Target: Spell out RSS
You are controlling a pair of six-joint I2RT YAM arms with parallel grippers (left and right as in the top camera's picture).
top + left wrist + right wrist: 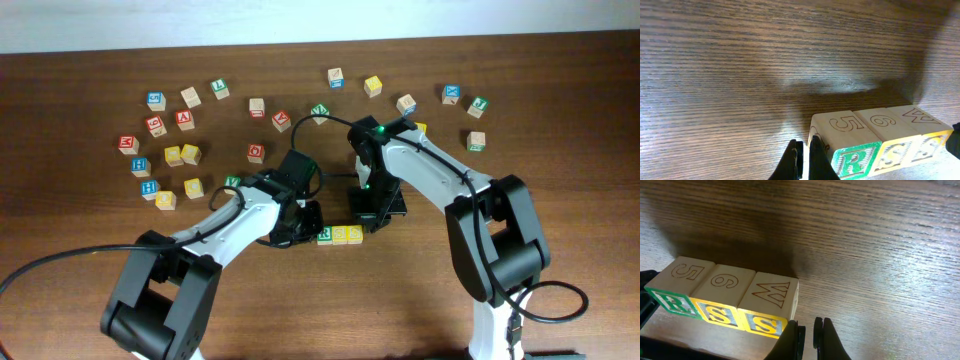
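Three letter cubes stand touching in a row near the table's middle. The green R cube (325, 237) is on the left, then one yellow S cube (340, 235) and a second yellow S cube (354, 233). In the left wrist view the R cube (855, 160) and both S cubes (892, 152) (930, 145) read R S S. The right wrist view also shows R (670, 302), S (717, 314), S (764, 324). My left gripper (804, 160) (305, 222) is shut and empty, right against the R cube's outer side. My right gripper (809, 332) (375, 210) is shut and empty beside the last S cube.
Several loose letter cubes lie across the back and left of the table, such as a yellow pair (182, 154), a red one (256, 152) and a green one (477, 105). The table's wood runs on well below the row.
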